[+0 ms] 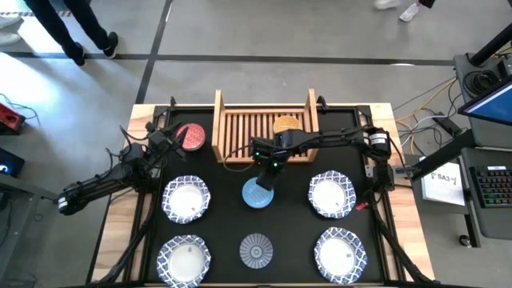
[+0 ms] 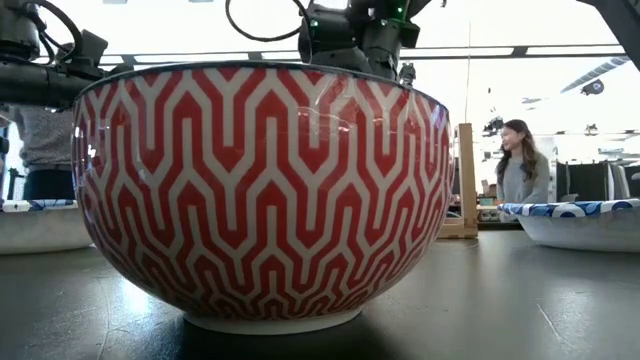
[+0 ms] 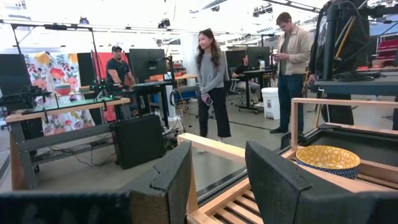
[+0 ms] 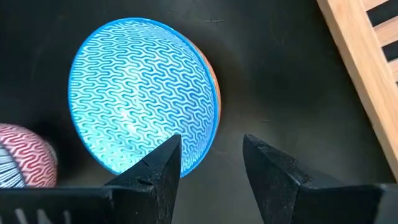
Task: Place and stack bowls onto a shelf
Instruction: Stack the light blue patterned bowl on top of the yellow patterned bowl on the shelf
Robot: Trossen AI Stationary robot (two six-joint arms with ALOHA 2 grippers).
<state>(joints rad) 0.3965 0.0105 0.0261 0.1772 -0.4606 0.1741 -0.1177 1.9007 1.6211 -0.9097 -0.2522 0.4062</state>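
Observation:
The light blue bowl [image 1: 256,194] [image 4: 140,93] sits on the black mat in front of the shelf [image 1: 218,124]. My right gripper [image 1: 266,181] [image 4: 211,163] hangs open over its shelf-side rim, one finger above the inside and one outside; no touch shows. The yellow bowl [image 1: 286,124] [image 3: 328,160] rests on the shelf's slats at the right. The red bowl [image 1: 190,136] stands left of the shelf. My left gripper [image 1: 164,144] [image 3: 217,177] is open beside it, level, facing the shelf. The grey-blue bowl [image 1: 256,250] is near the near edge.
Four white blue-rimmed bowls stand in pairs left [image 1: 186,200] [image 1: 184,260] and right [image 1: 331,194] [image 1: 340,254]. A bowl with a red zigzag wall [image 2: 265,190] fills the low view. The shelf's left half [image 1: 248,128] is bare slats. People stand beyond the table [image 3: 211,81].

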